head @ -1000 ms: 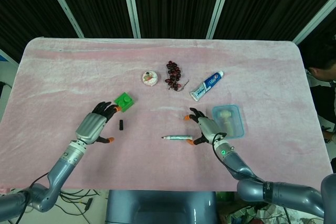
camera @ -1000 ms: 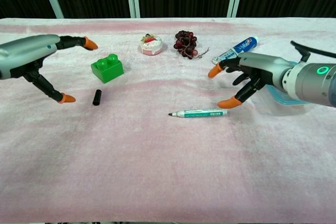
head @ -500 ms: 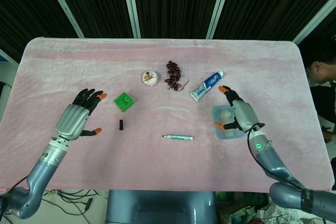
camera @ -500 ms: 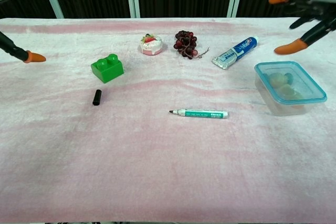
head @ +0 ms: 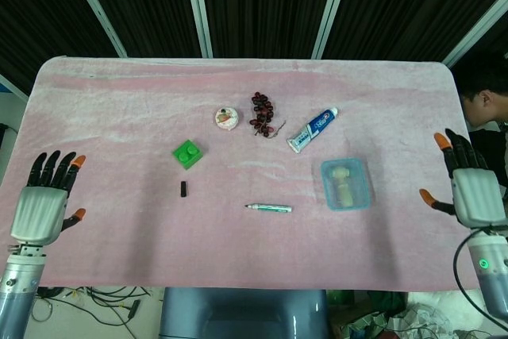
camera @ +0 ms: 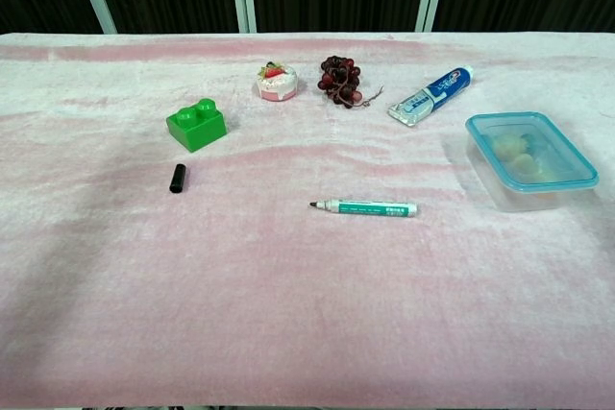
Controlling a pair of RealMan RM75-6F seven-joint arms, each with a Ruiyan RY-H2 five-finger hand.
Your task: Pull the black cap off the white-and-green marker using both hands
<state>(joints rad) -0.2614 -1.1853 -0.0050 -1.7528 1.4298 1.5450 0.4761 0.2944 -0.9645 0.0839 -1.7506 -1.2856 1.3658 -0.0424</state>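
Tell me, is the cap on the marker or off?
Off. The black cap lies alone on the pink cloth, near the green block, and the marker shows its bare tip.

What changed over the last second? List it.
Both hands pulled back from the middle of the table: the left hand to the left edge, the right hand to the right edge, both holding nothing and gone from the chest view. The marker, black cap and everything else stayed put.

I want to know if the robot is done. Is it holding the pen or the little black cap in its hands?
Nothing is held. The left hand and right hand are open at the table's edges. The marker and black cap lie apart on the cloth.
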